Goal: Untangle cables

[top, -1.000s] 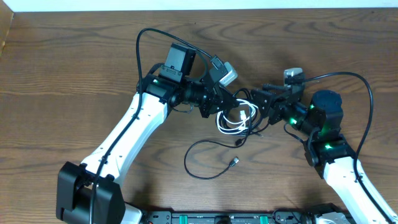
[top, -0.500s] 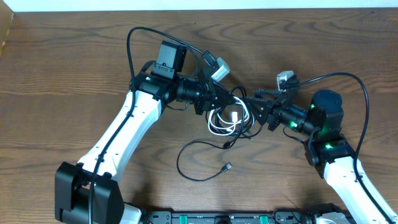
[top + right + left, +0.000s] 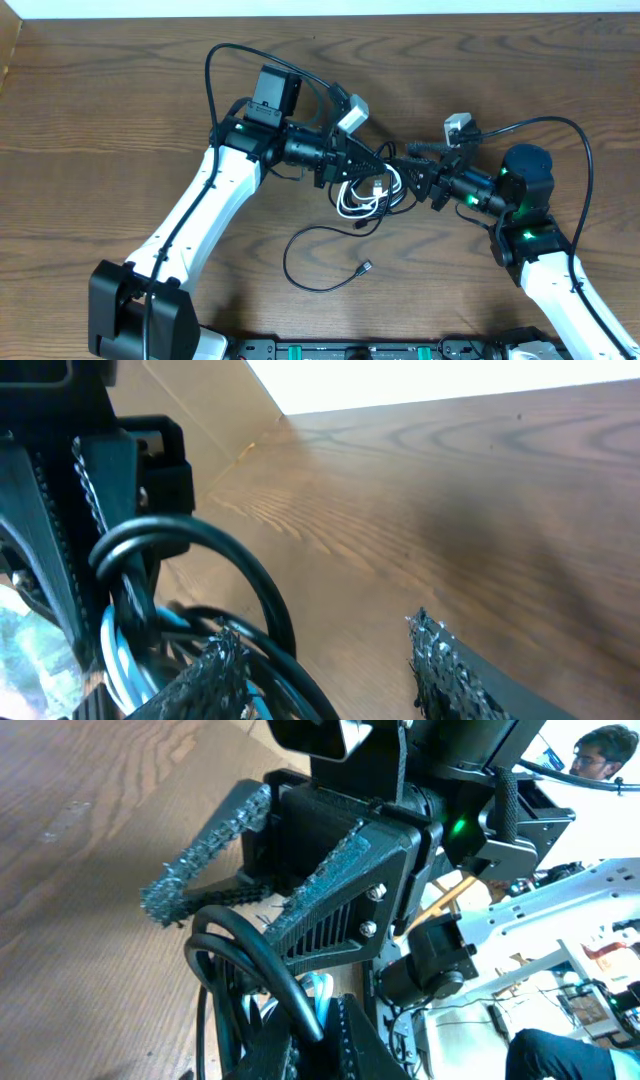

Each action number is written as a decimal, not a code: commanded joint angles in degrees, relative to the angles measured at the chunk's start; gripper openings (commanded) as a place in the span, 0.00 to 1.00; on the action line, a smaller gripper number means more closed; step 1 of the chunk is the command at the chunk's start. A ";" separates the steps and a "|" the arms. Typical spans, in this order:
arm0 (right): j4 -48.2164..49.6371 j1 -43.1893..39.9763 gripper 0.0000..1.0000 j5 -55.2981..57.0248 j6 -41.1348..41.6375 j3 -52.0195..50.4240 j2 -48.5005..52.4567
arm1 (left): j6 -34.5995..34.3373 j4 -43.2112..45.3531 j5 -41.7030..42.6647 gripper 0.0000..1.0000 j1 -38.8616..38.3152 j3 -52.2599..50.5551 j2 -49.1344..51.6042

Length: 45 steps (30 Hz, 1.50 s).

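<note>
The cables lie bunched between my two grippers. A coiled white cable [image 3: 352, 205] is tangled with black cables. One thin black cable [image 3: 300, 275] loops toward the front and ends in a small plug [image 3: 366, 267]. My left gripper [image 3: 375, 163] is shut on a black cable loop [image 3: 250, 955], with the white cable [image 3: 318, 988] just behind its fingers [image 3: 315, 1020]. My right gripper [image 3: 408, 172] faces it, open and empty. Its fingers [image 3: 330, 660] sit beside the same black loop [image 3: 255, 575], and the white cable [image 3: 115, 660] shows at the lower left.
Thick black arm wires [image 3: 215, 70] arch over the left arm and the right arm [image 3: 570, 130]. The wooden table [image 3: 100, 150] extends left and right of the arms. The two grippers are nearly tip to tip.
Over the last second my left gripper moved left, dragging the cable bundle with it, and my right gripper followed left. The loose black loop slid left. Little moved in the last half second.
</note>
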 commanded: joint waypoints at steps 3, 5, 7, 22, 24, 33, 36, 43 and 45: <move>2.43 0.26 0.52 -1.49 0.96 0.28 0.35 | -0.13 0.07 1.64 0.08 -0.57 0.11 -1.18; 3.69 0.26 0.53 -1.60 2.19 0.28 0.35 | -0.15 0.09 1.64 0.08 -0.57 0.11 -1.16; 4.09 0.28 0.54 -1.62 2.38 0.28 0.35 | -0.13 0.09 1.66 0.08 -0.57 0.11 -1.16; 4.15 4.42 0.45 11.65 2.36 0.28 3.04 | -1.97 3.30 10.23 0.08 -3.28 0.11 -1.16; 4.37 4.42 0.45 15.61 2.36 0.28 3.02 | -2.54 3.30 10.25 0.08 -3.69 0.11 -1.16; 7.82 4.42 0.54 18.60 2.38 0.28 3.02 | -2.69 4.07 11.21 0.08 -4.00 0.11 -1.16; 6.71 4.42 0.56 18.58 2.38 0.28 3.04 | -2.71 6.49 11.06 0.08 -4.00 0.11 -1.16; 6.23 4.09 0.59 18.53 2.38 0.28 3.02 | -2.71 10.38 8.63 0.08 -3.96 0.11 -1.16; 5.90 3.78 0.59 17.73 2.38 0.28 3.02 | -2.71 10.91 7.52 0.08 -3.96 0.11 -1.16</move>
